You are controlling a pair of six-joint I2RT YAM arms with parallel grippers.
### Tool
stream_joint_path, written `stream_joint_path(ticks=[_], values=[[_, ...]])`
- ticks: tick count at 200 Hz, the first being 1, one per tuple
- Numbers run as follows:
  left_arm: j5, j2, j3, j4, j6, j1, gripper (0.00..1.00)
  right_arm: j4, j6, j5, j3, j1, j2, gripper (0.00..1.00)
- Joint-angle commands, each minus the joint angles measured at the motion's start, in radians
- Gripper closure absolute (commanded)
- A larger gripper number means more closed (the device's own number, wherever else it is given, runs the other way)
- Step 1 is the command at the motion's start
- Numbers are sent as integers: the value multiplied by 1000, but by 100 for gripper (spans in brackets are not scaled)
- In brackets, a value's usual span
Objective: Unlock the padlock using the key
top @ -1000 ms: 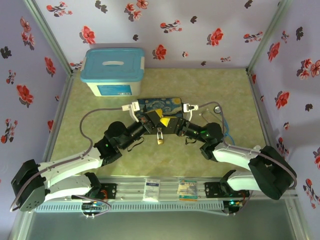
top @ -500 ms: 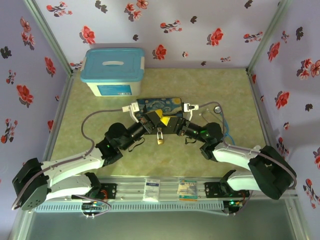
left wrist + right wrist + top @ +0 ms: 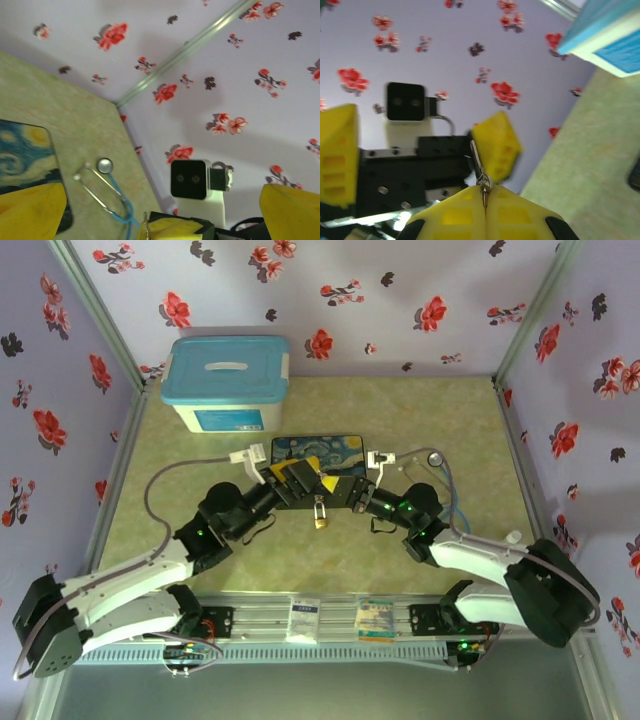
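The small brass padlock [image 3: 320, 515] lies on the green table just in front of where the two grippers meet. My right gripper [image 3: 484, 192] is shut on the key [image 3: 478, 162], gripping its head while the thin shaft sticks out past the yellow pads. My left gripper [image 3: 160, 215] stands wide open facing it, one yellow finger [image 3: 496, 145] just behind the key and the other far to the side. In the top view the left gripper [image 3: 310, 475] and right gripper [image 3: 338, 490] sit tip to tip above the padlock.
The Starry-Night-print box [image 3: 318, 448] lies right behind the grippers. A stethoscope with blue tubing [image 3: 107, 192] lies to its right, near the right wall. A white bin with a blue lid [image 3: 228, 382] stands at the back left. Floral walls enclose the table.
My left gripper has opened wide and its arm has drawn back to the left. The right gripper has closed fully on the key. The padlock has not moved.
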Motion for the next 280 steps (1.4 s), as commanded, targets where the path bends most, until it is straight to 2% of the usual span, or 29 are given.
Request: stream_joint_path(ticks=[1, 38, 55, 79, 107, 148, 160, 174, 209, 280], values=[[-64, -58, 67, -226, 80, 26, 0, -281, -132, 99, 3, 5, -92, 100], [-76, 5, 124, -476, 9, 24, 0, -678, -243, 249, 19, 5, -235, 100], [-48, 55, 92, -465, -39, 7, 0, -844, -286, 308, 24, 5, -284, 100], [-40, 114, 55, -440, -78, -23, 3, -978, -305, 357, -1, 5, -367, 100], [-1, 186, 25, -406, -74, -24, 3, -1030, -294, 393, -59, 5, -467, 100], [75, 300, -10, -285, -62, -25, 15, -1040, -294, 402, -96, 4, -487, 100], [105, 331, -53, -188, -63, -14, 15, -1030, -295, 401, -101, 5, -473, 100], [153, 376, -90, -67, -59, 5, 20, -1007, -290, 396, -112, 5, -460, 100], [172, 442, -38, -135, 58, 7, 25, -974, -279, 390, -131, 5, -439, 100], [172, 545, -15, -111, 130, 27, 28, -960, -271, 401, -162, 5, -445, 100]])
